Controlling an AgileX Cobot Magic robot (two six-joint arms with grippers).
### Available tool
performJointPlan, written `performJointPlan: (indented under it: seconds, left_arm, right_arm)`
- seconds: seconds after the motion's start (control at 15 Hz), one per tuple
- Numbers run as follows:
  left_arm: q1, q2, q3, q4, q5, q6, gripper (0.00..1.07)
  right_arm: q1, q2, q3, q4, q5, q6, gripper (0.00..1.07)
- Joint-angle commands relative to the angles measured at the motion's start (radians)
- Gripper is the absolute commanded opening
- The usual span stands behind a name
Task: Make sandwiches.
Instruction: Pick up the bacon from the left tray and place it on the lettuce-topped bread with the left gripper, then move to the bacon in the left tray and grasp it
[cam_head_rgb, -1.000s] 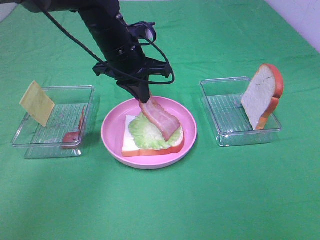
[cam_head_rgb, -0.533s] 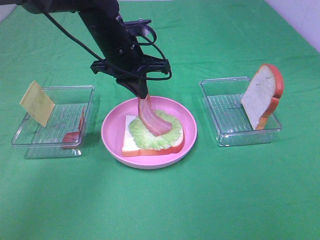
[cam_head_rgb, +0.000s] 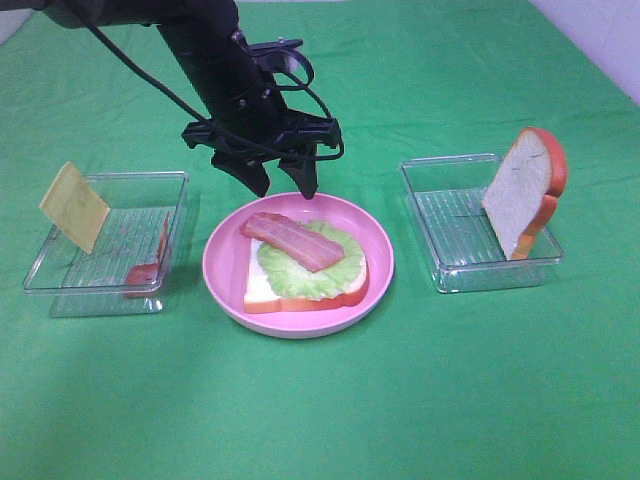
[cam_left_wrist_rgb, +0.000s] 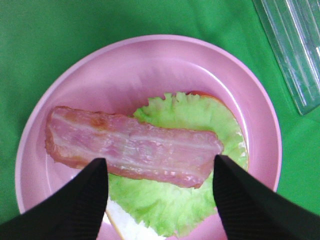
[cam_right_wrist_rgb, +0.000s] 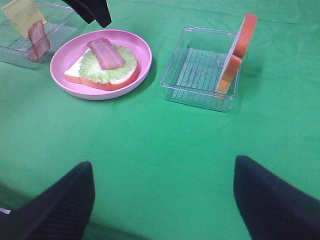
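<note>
Green cloth (cam_head_rgb: 430, 400) covers the whole bench. My listing from the remote desk follows, with places given by the high view.

Item 1, centre of the frame: pink plate (cam_head_rgb: 222, 265). On it lies the sandwich as built so far. One bread slice (cam_head_rgb: 262, 290), white with an orange-red crust, lies flat at the bottom. The lettuce (cam_head_rgb: 300, 277) lies on top of it. A bacon strip (cam_head_rgb: 292, 240) lies flat across the lettuce, one end overhanging toward the plate's upper left.

Item 2, just above the plate, upper centre-left: left fingers (cam_head_rgb: 285, 186), black, spread apart and pointing down. I see them clear of the bacon strip and holding nothing. The left wrist view looks down between the two tips onto the strip.

Item 3, left of the frame: left tray (cam_head_rgb: 60, 292), clear plastic. A yellow cheese (cam_head_rgb: 73, 207) square leans tilted on its far left wall. A spare strip (cam_head_rgb: 150, 265) of bacon stands against its right wall, the side nearest the plate.

Item 4, right of the frame: right tray (cam_head_rgb: 450, 272), clear plastic. An upright slice (cam_head_rgb: 520, 195) of bread stands on edge against its right wall.

Item 5, right wrist view only: right fingers (cam_right_wrist_rgb: 162, 167), spread wide with nothing between them, over bare cloth and well apart from the plate and both trays.
</note>
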Motion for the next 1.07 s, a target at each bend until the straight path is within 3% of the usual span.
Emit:
performJointPlan:
  seconds: [0.07, 0.4, 0.6, 0.73, 1.07]
  left_arm:
    - [-0.002, -0.027, -0.003, 0.040, -0.018, -0.001, 0.67]
    - [-0.002, -0.058, -0.064, 0.109, 0.059, -0.059, 0.69]
    - [-0.002, -0.058, -0.130, 0.245, 0.192, -0.193, 0.69]
    - [-0.002, -0.058, -0.150, 0.310, 0.280, -0.243, 0.69]
    - [-0.002, -0.066, -0.147, 0.270, 0.281, -0.256, 0.69]
  right_arm:
    - [0.006, -0.020, 0.004, -0.004, -0.008, -0.005, 0.71]
    - [0.006, -0.020, 0.004, -0.004, -0.008, -0.005, 0.71]
    - [0.006, -0.020, 0.004, -0.004, -0.008, -0.005, 0.71]
    - [0.006, -0.020, 0.004, -0.004, -0.008, -0.005, 0.71]
    - [0.006, -0.020, 0.004, -0.005, -0.008, -0.005, 0.71]
